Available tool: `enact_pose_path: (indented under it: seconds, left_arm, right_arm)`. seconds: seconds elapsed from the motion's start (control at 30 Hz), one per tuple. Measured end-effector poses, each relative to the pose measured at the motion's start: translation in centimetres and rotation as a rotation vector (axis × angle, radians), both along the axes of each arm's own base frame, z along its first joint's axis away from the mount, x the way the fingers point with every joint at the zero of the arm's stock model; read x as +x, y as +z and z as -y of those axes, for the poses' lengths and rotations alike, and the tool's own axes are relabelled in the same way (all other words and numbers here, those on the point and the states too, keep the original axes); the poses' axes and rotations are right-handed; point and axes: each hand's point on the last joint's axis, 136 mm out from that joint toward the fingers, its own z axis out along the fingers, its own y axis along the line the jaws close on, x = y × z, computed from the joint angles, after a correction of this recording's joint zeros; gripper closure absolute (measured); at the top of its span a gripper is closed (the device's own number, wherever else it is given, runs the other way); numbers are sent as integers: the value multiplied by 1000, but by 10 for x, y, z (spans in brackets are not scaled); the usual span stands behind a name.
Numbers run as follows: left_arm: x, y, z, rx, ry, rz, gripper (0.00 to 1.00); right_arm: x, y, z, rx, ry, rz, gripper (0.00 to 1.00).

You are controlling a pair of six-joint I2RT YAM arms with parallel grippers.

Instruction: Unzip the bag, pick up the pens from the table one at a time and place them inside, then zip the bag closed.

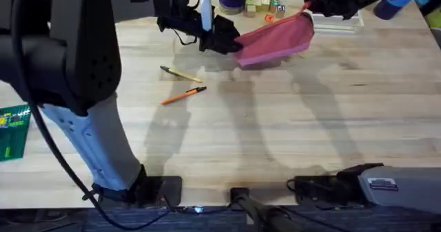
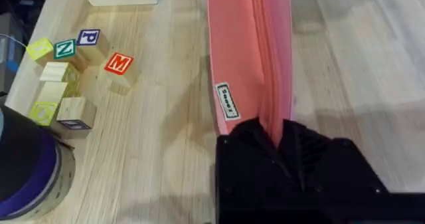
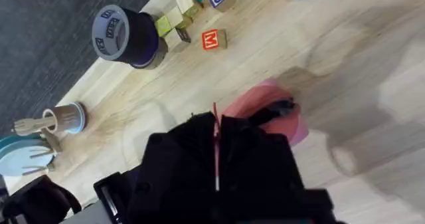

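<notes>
Right gripper (image 3: 216, 151) fingers pinch the pink bag (image 3: 279, 114) above the table (image 3: 372, 71), lettered blocks (image 3: 199, 14) nearby

The wooden blocks (image 2: 66, 71) bear the letters M, P and Z.

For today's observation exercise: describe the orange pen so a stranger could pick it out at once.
Start at the wooden table and find the pink bag near its far edge. Nearer the arm bases lie two pens; the orange pen, black-tipped, is the nearer, its neighbour being tan-yellow.
</notes>
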Motion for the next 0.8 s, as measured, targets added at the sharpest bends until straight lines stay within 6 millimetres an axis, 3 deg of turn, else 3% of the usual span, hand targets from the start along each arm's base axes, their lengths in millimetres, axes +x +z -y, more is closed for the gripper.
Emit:
enact_pose_path:
  seconds: [0.17, 0.4, 0.53, 0.63, 0.8]
  left_arm:
    - [1, -2, -1, 10, 4, 0, 958]
    - [4, -9, -7, 52, 28, 0, 958]
    - [4, -9, -7, 52, 28, 0, 958]
    - [4, -9, -7, 52, 28, 0, 958]
    - [4, -9, -7, 52, 28, 0, 958]
  right_arm:
    - [2, 2, 3, -5, -11, 12, 964]
    - [1, 58, 16, 4, -52, 167, 964]
    - [-1, 67, 18, 6, -59, 190, 965]
    - [-1, 66, 19, -17, -40, 186, 757]
    - [-5, 66, 18, -117, 64, 176, 81]
